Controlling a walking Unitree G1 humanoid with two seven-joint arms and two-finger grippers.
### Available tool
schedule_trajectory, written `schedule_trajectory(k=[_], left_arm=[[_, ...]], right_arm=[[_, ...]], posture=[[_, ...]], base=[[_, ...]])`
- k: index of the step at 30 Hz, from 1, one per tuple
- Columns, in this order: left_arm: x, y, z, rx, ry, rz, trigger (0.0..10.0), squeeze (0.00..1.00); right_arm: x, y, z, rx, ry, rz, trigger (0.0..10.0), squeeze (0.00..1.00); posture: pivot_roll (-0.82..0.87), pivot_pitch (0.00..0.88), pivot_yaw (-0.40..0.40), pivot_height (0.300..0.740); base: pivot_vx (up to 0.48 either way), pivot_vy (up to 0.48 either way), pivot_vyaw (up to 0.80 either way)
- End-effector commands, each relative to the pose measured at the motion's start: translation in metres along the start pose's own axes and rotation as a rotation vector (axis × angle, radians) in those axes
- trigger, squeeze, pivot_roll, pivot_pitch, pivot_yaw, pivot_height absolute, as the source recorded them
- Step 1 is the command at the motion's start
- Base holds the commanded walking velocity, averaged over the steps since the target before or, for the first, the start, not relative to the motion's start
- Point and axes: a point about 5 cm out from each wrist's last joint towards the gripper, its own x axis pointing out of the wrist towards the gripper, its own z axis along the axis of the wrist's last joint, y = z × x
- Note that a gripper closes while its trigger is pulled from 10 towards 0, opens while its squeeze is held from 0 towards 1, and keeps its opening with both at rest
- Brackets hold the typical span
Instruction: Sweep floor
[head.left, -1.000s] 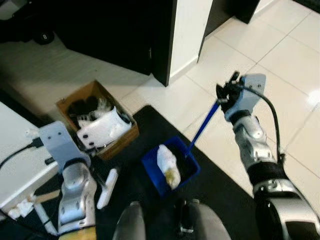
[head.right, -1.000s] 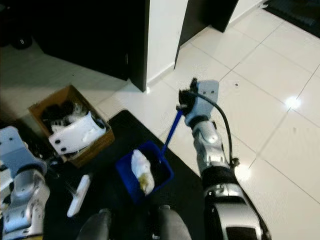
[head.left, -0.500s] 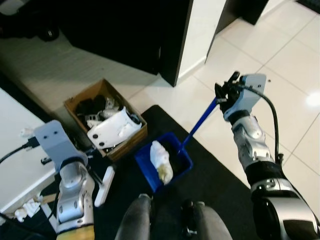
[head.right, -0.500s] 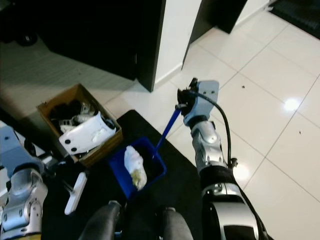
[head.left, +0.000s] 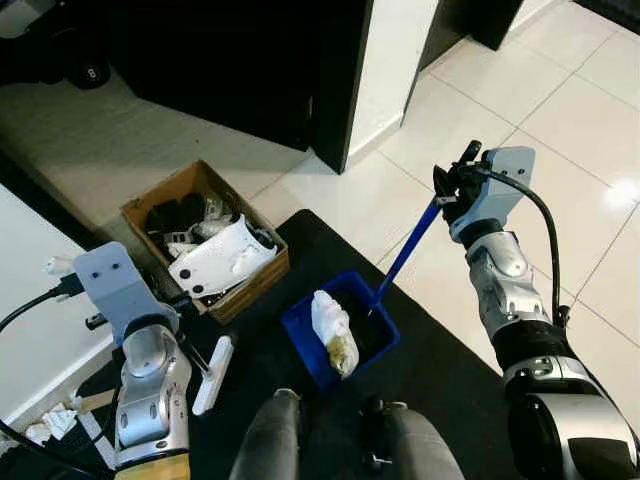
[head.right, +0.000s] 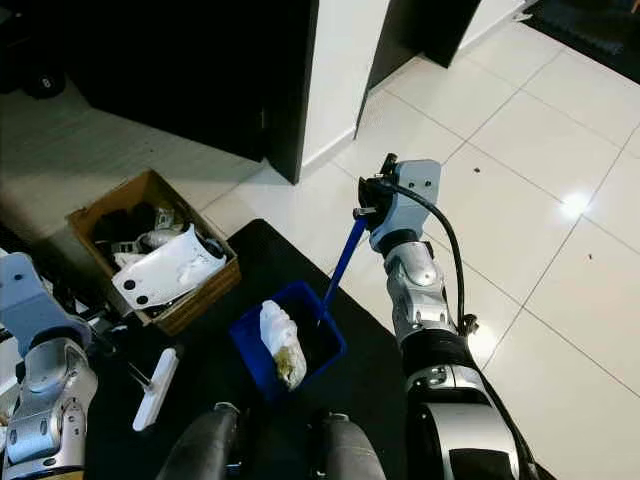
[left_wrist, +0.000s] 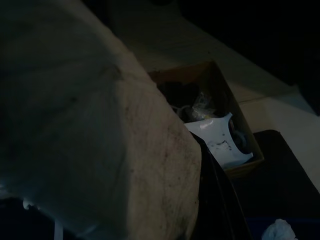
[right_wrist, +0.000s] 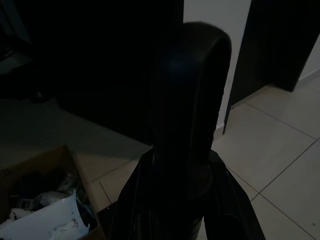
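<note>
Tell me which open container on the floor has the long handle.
The blue plastic dustpan on the black mat; the right tool grips its blue handle. The brown cardboard box has none.

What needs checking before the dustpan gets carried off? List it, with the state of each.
1. Right gripper shut on the top of the blue handle: ok.
2. Crumpled white trash lies inside the blue dustpan: ok.
3. Dustpan level enough to keep its load: ok.
4. Dustpan stands apart from the cardboard box of clutter: ok.
5. White brush picked up: ok, the left gripper holds it by its handle.
6. Left gripper's hold: ok, it is shut on the brush's handle.
</note>
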Motion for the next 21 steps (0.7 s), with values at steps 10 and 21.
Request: schedule_trajectory(k=[10, 21], left_arm=[[0.0000, 0.0045, -0.0027, 0.026, 0.006, 0.026, 10.0, 0.00], [-0.0002, 0.0041, -0.0034, 0.026, 0.008, 0.029, 10.0, 0.00]], right_arm=[[0.0015, -0.0015, 0.0087, 0.010, -0.059, -0.002, 10.0, 0.00], [0.0026, 0.0001, 0.0093, -0.024, -0.053, 0.011, 10.0, 0.00]], posture=[[0.10, 0.182, -0.031, 0.740], [0.10, 0.182, -0.034, 0.740]], base=[[0.464, 0.000, 0.00], [0.480, 0.000, 0.56]])
